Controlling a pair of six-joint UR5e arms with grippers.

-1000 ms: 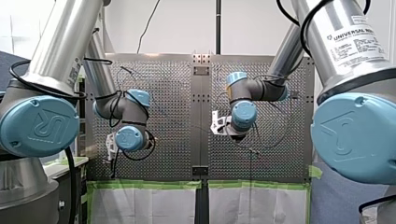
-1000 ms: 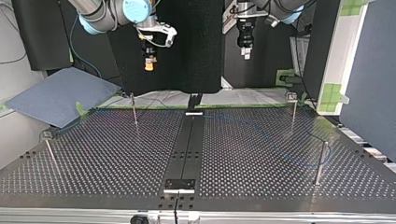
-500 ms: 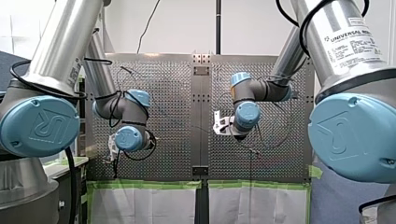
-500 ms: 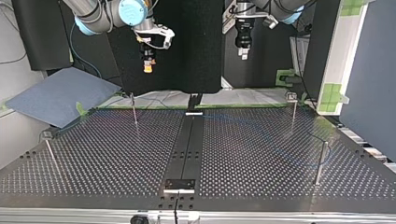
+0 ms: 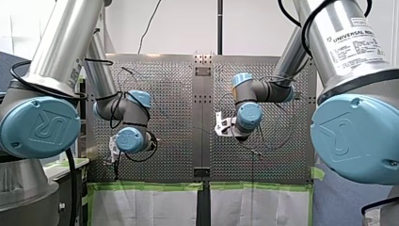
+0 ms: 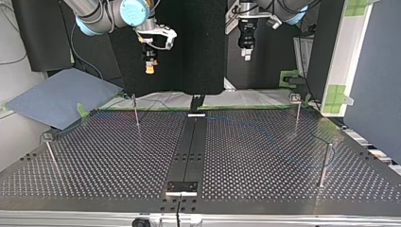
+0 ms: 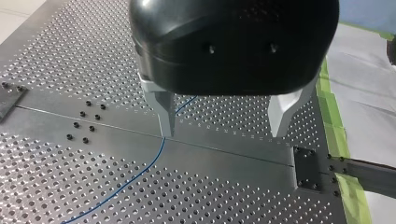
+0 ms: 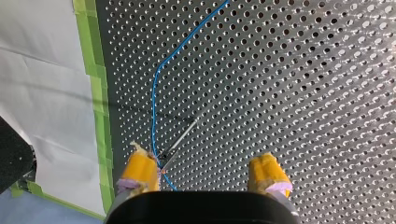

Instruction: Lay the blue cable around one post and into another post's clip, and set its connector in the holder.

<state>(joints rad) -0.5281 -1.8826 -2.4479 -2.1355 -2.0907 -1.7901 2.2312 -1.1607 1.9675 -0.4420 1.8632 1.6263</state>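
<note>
Blue cable is seen lying on the perforated tabletop, below both grippers, which are held well above it. My left gripper is spread wide, and nothing is held between its metal fingers. On the tabletop beneath it the cable is seen passing behind one finger and running on across the plain centre strip. A small dark plate is bolted down near the other finger. My right gripper is likewise released, its yellow pads parted and empty. Ahead of it, nearer one pad than the other, a thin post is seen from above. The cable is bent ahead of that pad and is led close by one end of the post; whether the two touch cannot be told.
</note>
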